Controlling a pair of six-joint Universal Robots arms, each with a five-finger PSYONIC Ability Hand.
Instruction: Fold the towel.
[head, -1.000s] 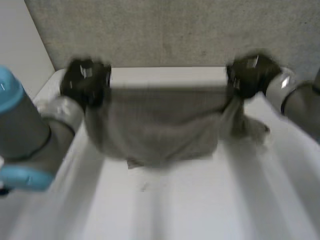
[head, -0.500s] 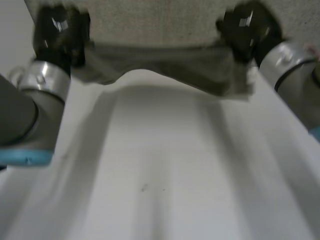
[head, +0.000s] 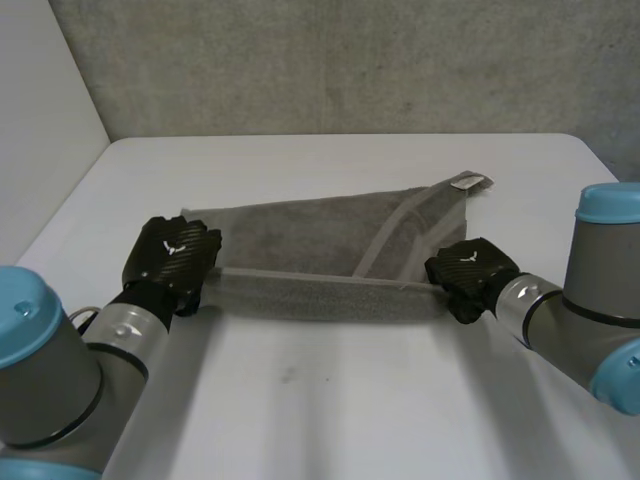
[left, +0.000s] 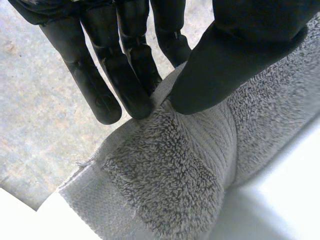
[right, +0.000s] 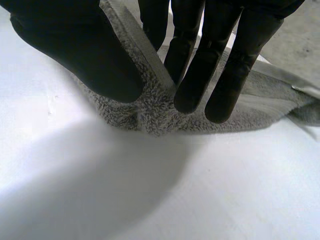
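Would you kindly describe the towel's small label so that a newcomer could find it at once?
On the white table lies a grey towel. Follow it to its far corner, beyond the right hand: the label is the small pale tab sticking out there, lighter than the grey cloth around it.

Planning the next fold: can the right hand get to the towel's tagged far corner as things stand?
Probably yes. The tagged corner lies on the table beyond the right hand, with nothing between them. But that hand is pinching the towel at its near edge and would have to let go first.
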